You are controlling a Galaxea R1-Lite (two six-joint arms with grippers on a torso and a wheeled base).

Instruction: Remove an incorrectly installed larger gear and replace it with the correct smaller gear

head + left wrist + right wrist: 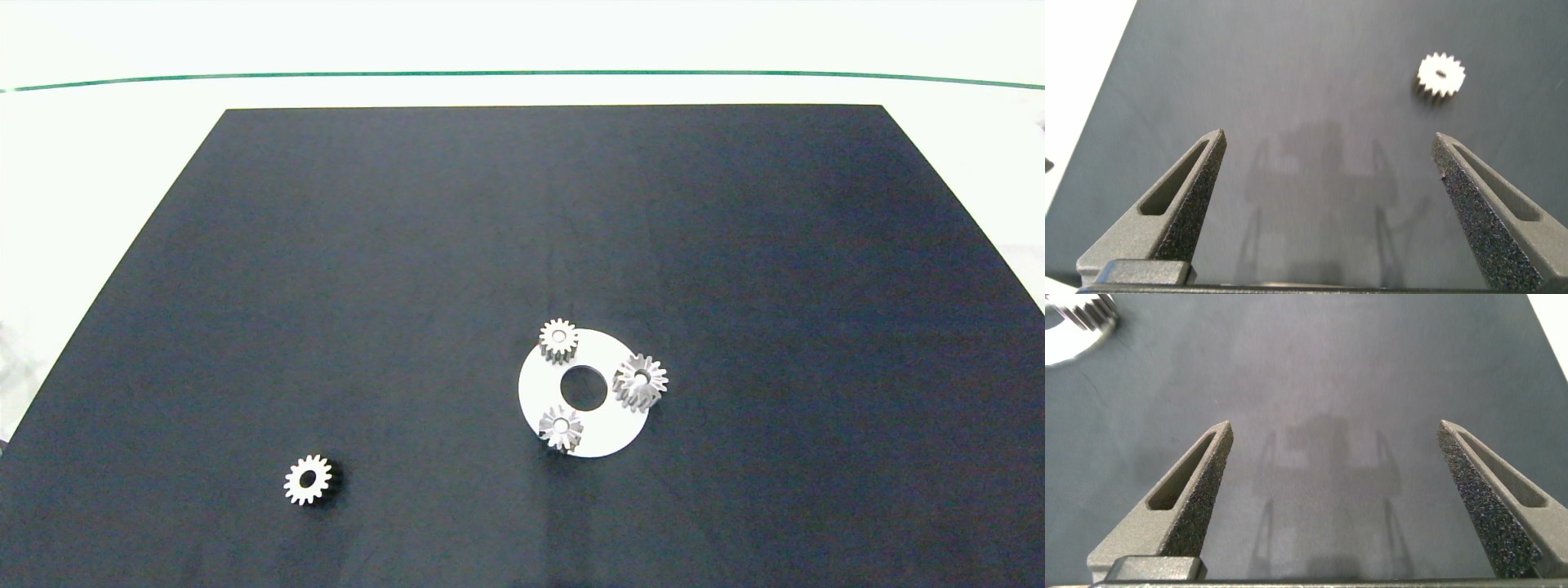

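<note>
Both my grippers hang spread wide and empty above the dark mat (pixel 522 212): the left gripper (pixel 1327 175) over the mat's near left part, the right gripper (pixel 1333 474) over bare mat off to the right. Neither arm shows in the head view.

The larger gear (pixel 641 380) sits on the right rim of the white disc (pixel 608 425), its long teeth reaching past the disc's edge. Two narrower gears share the disc, one at the far side (pixel 559 339) and one at the near side (pixel 561 428), around the disc's central hole (pixel 583 387). The smaller gear (pixel 309 479) lies flat on the mat, well apart to the left; my left wrist view catches it (pixel 1440 77) off to one side, not between my fingers.

What could go wrong, as I judge it: the disc looks loose on the mat, so a slanted pull on the larger gear could drag or tip it and shake the two neighbours. Pointed teeth give my pads poor seats, and a grip on tooth tips could slip. The near-side gear also looks star-like, so I could mistake it for the wrong one. The smaller gear lies low and flat, so closing too high would miss it, and closing off-centre would skate it away.

Hard to make out: any pegs under the gears are hidden, so I cannot tell how tightly anything is seated. My right wrist view shows only a cut-off corner of the disc (pixel 1065 345) and some gear teeth (pixel 1090 310); which gear, I cannot tell.
</note>
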